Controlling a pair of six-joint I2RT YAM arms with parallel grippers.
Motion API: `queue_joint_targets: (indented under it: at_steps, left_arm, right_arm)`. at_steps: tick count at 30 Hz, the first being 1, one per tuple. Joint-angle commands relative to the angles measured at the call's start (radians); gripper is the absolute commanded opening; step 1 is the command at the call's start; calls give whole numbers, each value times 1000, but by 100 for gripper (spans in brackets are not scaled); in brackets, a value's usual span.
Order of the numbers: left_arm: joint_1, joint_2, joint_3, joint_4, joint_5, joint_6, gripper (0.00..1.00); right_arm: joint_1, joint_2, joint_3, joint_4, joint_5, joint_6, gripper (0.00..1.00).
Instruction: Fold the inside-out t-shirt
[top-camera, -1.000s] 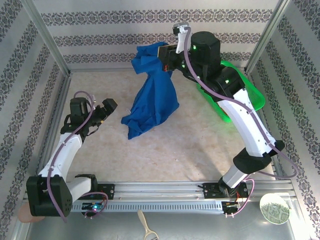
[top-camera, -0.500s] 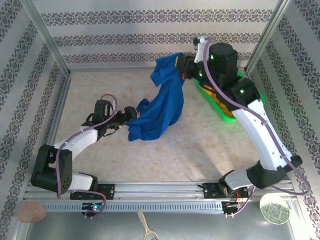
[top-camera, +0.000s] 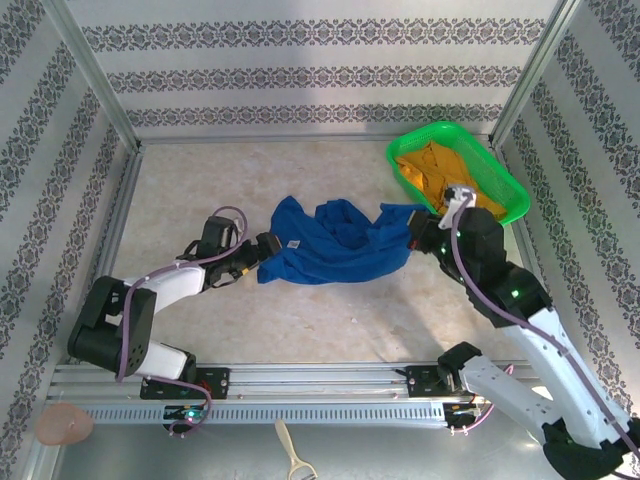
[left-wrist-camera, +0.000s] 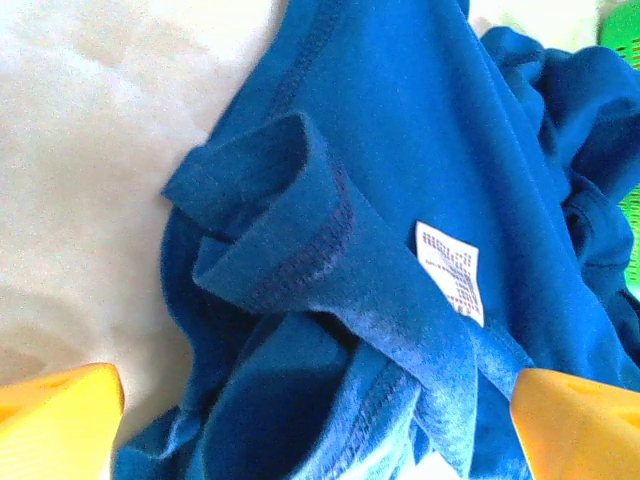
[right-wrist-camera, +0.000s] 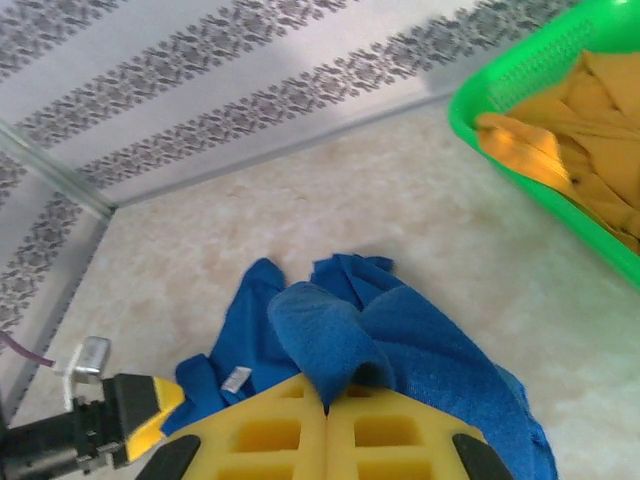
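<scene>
Beige tabletop (top-camera: 340, 320), patterned walls around. Inside-out t-shirt (top-camera: 335, 245) lying crumpled mid-table, stretching between both arms, near green basket (top-camera: 512, 198). Right gripper (right-wrist-camera: 327, 400) pinching bunched fold at shirt's right end, jaws closed on cloth. Left gripper (left-wrist-camera: 315, 430) standing wide, straddling left end just beside white label (left-wrist-camera: 452, 270). You are handling light, limp cotton, likely sagging and bunching when lifting. Be taking stitched hem (left-wrist-camera: 315, 235) or sleeve edge, not loose middle.

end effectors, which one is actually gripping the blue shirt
The right end effector, shut on a bunched fold of the blue t-shirt. The left end effector is wide open, straddling the shirt's other end without pinching it.
</scene>
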Motion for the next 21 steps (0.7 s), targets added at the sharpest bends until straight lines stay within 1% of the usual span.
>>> queue_joint_targets:
  at_steps: [1, 3, 6, 11, 16, 18, 19, 21]
  left_arm:
    - [-11, 21, 97, -59, -70, 70, 99]
    - [-11, 40, 157, -129, -101, 110, 100]
    - [-11, 65, 207, -189, -134, 153, 99]
    - [-12, 112, 228, -208, -114, 169, 91]
    - [-19, 158, 198, -156, -92, 153, 82]
    - [-27, 190, 202, -131, -74, 149, 73]
    - [-31, 203, 204, -117, -62, 146, 65]
    - [-34, 231, 222, -87, -37, 137, 38]
  right_arm:
    - [-11, -51, -47, -39, 88, 39, 0]
    - [-14, -72, -69, -47, 99, 38, 0]
    - [-20, -74, -80, -43, 93, 34, 0]
    - [-29, -58, -94, -18, 72, 32, 0]
    - [-40, -44, -93, 12, 46, 34, 0]
    - [-45, -32, -81, 21, 33, 30, 0]
    - [-49, -25, -72, 25, 26, 28, 0]
    - [-63, -5, -53, 38, 9, 29, 0]
